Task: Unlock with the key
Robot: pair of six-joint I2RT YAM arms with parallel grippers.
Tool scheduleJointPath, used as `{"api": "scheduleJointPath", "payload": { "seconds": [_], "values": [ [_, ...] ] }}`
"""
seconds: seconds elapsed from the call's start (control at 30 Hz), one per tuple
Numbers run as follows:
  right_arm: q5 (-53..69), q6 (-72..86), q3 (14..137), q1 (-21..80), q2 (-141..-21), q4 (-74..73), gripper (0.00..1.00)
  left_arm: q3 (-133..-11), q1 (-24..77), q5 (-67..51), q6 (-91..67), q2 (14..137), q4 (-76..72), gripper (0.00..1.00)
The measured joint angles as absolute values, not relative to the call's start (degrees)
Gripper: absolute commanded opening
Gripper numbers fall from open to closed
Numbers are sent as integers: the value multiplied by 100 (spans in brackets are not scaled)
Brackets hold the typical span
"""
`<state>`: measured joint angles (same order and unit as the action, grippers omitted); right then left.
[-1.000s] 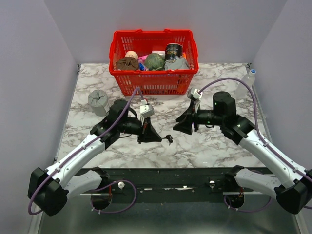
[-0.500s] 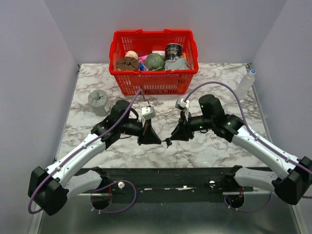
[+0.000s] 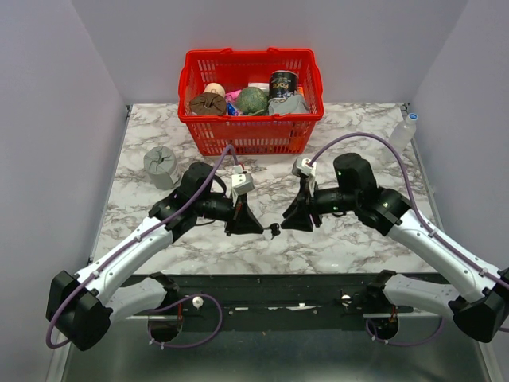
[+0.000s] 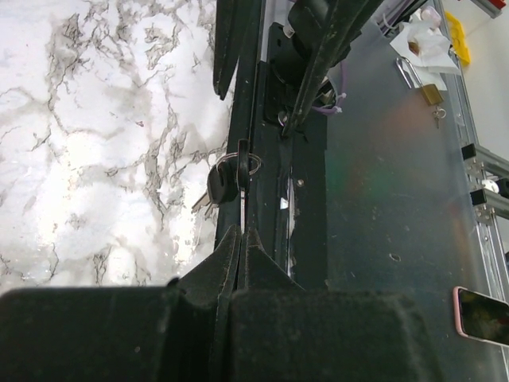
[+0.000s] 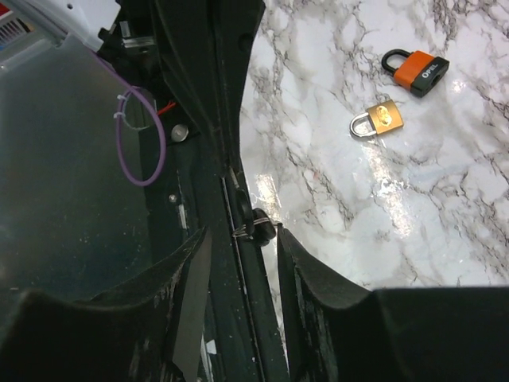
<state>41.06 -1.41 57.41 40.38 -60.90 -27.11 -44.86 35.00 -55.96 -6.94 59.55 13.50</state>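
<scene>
The key (image 3: 274, 231), with a black head and a thin metal blade, is held above the marble near the table's front edge. My left gripper (image 3: 258, 228) is shut on its blade, and in the left wrist view the blade (image 4: 241, 208) sticks out of the closed gripper (image 4: 241, 235), with the black head and a ring beyond. My right gripper (image 3: 285, 222) is open just right of the key. In the right wrist view the key (image 5: 262, 228) sits between the tips of my open right gripper (image 5: 241, 235), close to the right-hand finger. The orange-and-black padlock (image 5: 414, 70) and the brass padlock (image 5: 378, 119) lie on the marble behind.
A red basket (image 3: 250, 137) full of items stands at the back centre. A grey cup (image 3: 161, 166) sits at the left and a clear bottle (image 3: 404, 132) at the right edge. Another small brass padlock (image 4: 432, 94) lies on the floor below the table.
My right gripper has swung left from about a hand's width away to right beside the key, then eased back slightly. The left gripper has held still with the key.
</scene>
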Motion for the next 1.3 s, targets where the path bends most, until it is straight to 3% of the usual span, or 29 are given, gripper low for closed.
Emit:
{"api": "scheduleJointPath", "payload": {
  "seconds": [0.37,0.77,0.97,1.2,1.3],
  "values": [
    [4307,-110,5749,4202,-6423,-2703,49,-4532,3500,-5596,-679,5959,1365,0],
    [4316,-110,5749,4206,-6552,-2646,38,-4532,3509,-5599,-666,5959,1365,0],
    [4333,-110,5749,4206,-6617,-2587,29,-4532,3535,-5599,-666,5959,1365,0],
    [4397,-110,5760,4204,-6637,-2539,1,-4532,3538,-5599,-663,5959,1380,0],
    [4447,-115,5758,4206,-6637,-2539,1,-4532,3538,-5599,-644,5959,1409,0]
  ]
}}
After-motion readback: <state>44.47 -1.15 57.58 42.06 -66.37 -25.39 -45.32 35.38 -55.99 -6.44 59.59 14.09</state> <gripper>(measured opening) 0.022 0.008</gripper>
